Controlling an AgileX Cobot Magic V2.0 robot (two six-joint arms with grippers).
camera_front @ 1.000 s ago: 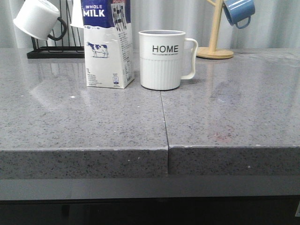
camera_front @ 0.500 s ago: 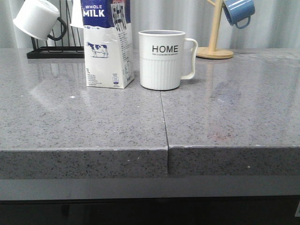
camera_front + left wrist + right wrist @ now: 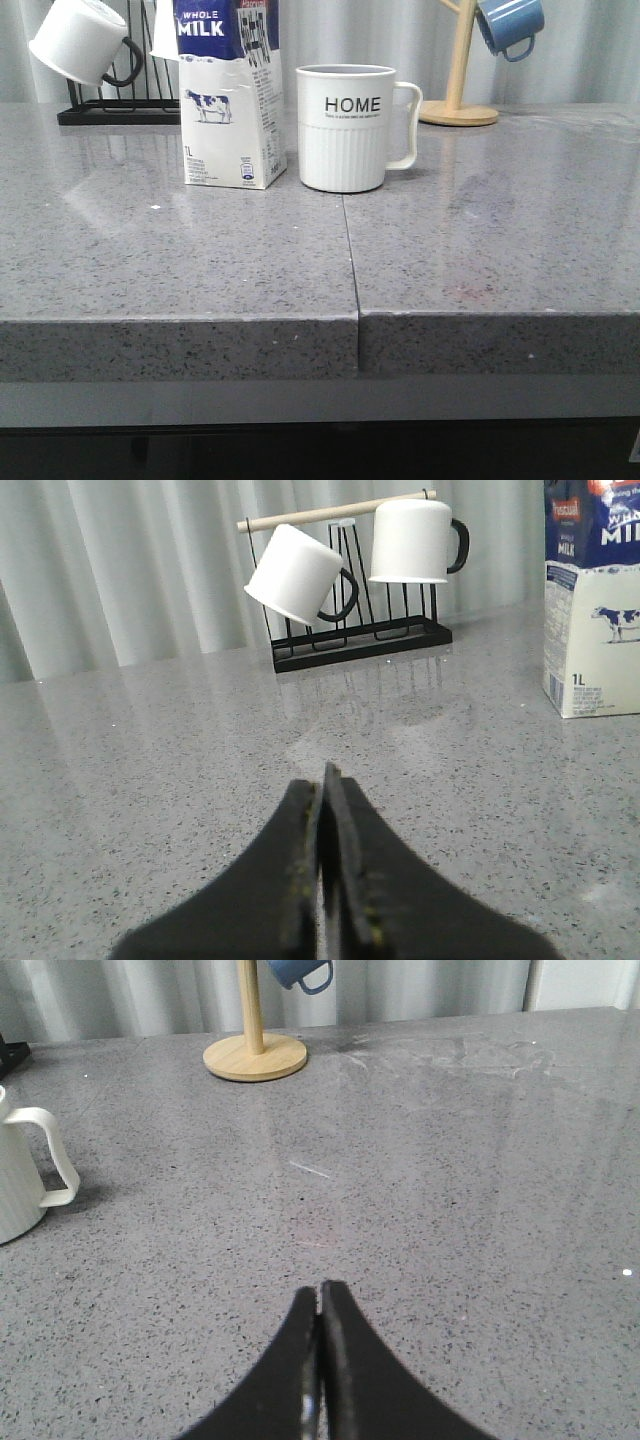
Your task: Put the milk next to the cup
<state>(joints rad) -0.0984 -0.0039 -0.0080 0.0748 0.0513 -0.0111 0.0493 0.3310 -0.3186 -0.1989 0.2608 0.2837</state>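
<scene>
Grey stone counter point(image 3: 480, 250), upper centre of frame: milk point(image 3: 228, 95) stood just beside cup point(image 3: 348, 127). Looked already placed. Left gripper point(image 3: 324, 780) and right gripper point(image 3: 320, 1295) pressed closed, empty; only retreat remained.

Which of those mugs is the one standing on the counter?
The ribbed white HOME mug, upright beside the milk carton. The two plain white mugs and the blue mug hang on racks.

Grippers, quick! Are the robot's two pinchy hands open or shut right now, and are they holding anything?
Left gripper: shut, holding nothing.
Right gripper: shut, holding nothing.
</scene>
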